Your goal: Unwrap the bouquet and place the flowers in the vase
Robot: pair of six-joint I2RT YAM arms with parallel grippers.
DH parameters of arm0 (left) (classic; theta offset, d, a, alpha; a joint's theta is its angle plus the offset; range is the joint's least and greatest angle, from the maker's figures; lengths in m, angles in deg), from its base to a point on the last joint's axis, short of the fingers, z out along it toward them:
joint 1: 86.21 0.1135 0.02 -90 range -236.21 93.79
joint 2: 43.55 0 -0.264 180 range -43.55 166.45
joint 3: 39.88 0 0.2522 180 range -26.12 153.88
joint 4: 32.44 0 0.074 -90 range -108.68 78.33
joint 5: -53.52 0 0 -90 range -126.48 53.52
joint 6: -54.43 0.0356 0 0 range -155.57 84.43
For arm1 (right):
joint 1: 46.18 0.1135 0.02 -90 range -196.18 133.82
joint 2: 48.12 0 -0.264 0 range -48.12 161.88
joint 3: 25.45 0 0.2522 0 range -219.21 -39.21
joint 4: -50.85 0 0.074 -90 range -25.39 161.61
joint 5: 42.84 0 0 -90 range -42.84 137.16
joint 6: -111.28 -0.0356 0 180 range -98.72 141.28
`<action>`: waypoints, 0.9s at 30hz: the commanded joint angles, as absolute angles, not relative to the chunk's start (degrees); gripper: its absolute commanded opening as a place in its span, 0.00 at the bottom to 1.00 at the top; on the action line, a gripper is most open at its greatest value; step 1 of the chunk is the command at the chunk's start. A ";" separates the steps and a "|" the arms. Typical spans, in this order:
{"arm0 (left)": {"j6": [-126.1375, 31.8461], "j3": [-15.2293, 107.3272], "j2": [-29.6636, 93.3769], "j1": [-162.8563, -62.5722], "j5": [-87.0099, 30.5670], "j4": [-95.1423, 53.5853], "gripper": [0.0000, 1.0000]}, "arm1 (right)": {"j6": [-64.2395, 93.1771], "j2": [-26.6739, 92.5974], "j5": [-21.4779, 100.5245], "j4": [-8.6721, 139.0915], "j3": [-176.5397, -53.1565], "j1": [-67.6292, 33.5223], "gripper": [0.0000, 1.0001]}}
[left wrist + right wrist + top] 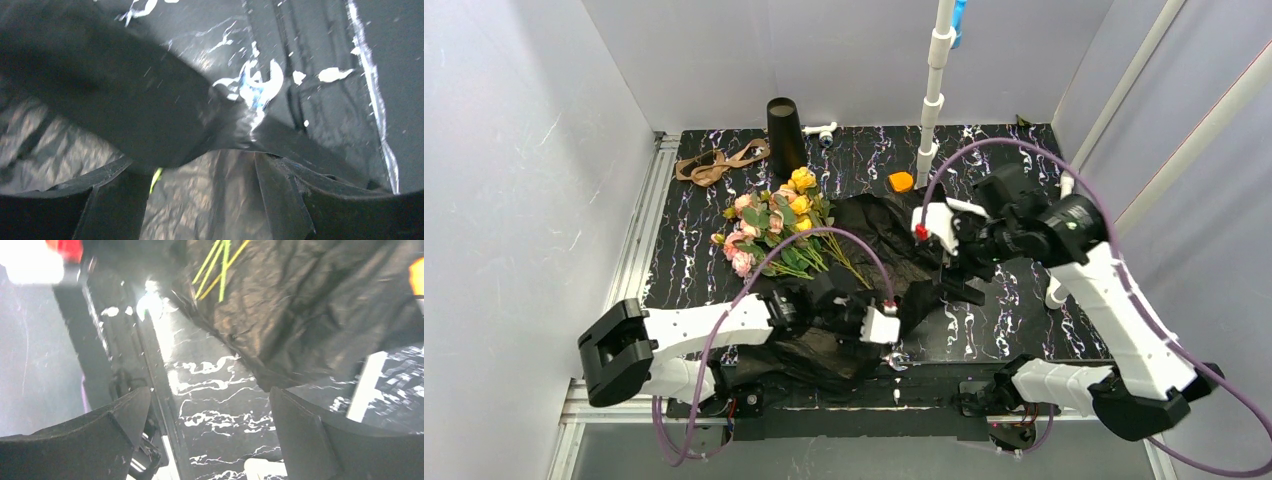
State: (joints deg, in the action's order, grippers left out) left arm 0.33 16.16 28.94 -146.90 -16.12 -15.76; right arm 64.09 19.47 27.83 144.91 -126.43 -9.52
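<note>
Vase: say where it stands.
Top view: the vase stands upright at the far edge of the table, left of centre, beside the tan ribbon, behind the flowers.

table [692,272]: black marbled top
left-back: tan ribbon [719,163], black vase [785,135] upright
middle: flowers [769,225], black wrapping paper [879,225]
back: orange object [901,182]

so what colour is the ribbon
The ribbon is tan-brown, best seen in the top view, left of the vase.
</note>
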 commanded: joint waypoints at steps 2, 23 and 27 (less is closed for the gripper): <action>0.39 15.41 34.36 -156.08 -20.28 -27.24 0.70 | 49.57 15.27 34.82 139.54 -135.07 -9.44 0.98; 4.74 21.15 32.75 -160.24 -18.32 -20.48 0.76 | 44.28 30.38 39.19 118.35 -121.98 -11.73 0.93; 2.61 20.17 20.41 -154.04 -14.82 -5.72 0.76 | 48.56 35.79 40.50 113.87 -118.67 -11.73 0.89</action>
